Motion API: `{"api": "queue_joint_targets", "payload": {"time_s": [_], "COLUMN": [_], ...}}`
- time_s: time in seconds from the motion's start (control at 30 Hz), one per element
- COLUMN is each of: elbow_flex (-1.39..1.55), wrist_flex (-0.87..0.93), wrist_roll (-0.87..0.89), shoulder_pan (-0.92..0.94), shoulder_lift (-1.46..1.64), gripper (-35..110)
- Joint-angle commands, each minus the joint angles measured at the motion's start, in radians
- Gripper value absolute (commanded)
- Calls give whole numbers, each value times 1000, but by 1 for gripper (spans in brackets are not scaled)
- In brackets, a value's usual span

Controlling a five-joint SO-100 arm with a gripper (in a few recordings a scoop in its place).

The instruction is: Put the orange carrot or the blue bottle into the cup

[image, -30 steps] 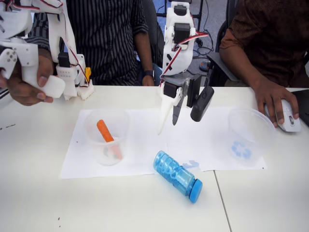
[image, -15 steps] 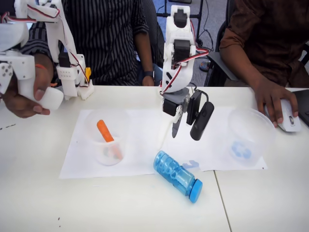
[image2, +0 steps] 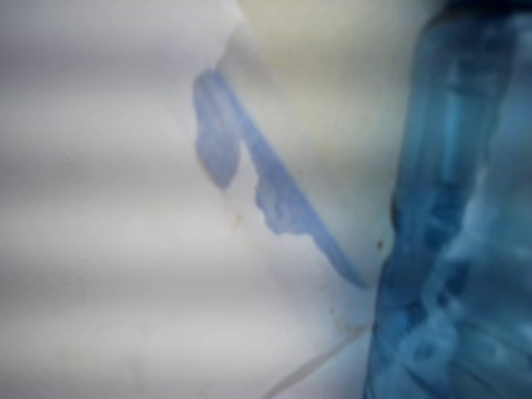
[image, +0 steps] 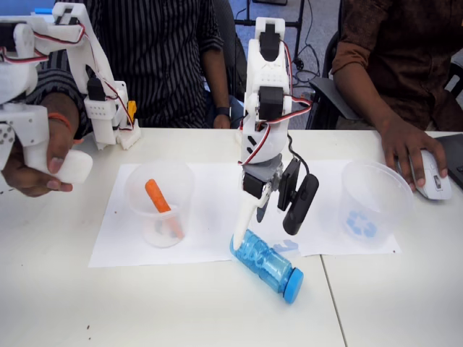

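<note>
Lowered since earlier frame: end effector (image: 248,233) now down at base end of blue bottle (image: 266,264), white finger touching it, jaws apart, holding nothing. Bottle lies on tabletop (image: 65,303), unmoved. Orange carrot (image: 158,200) stays in unmarked cup (image: 159,204); marked cup (image: 375,204) at right.

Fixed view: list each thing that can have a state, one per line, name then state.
blue bottle: lying on its side, cap on
orange carrot: leaning inside the unmarked clear cup
unmarked clear cup: upright, holding the carrot
cup with the blue recycling mark: upright, nothing inside it
gripper: jaws open, lowered to the bottle's bottom end
</note>
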Motion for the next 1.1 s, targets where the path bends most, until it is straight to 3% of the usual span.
{"api": "queue_joint_targets", "payload": {"time_s": [0.0, 1.07], "elbow_flex": [-161, -291], "wrist_flex": [-20, -21], "wrist_roll": [9, 6], "shoulder_pan": [14, 54], "shoulder_lift": [55, -112], "gripper": [54, 54]}}
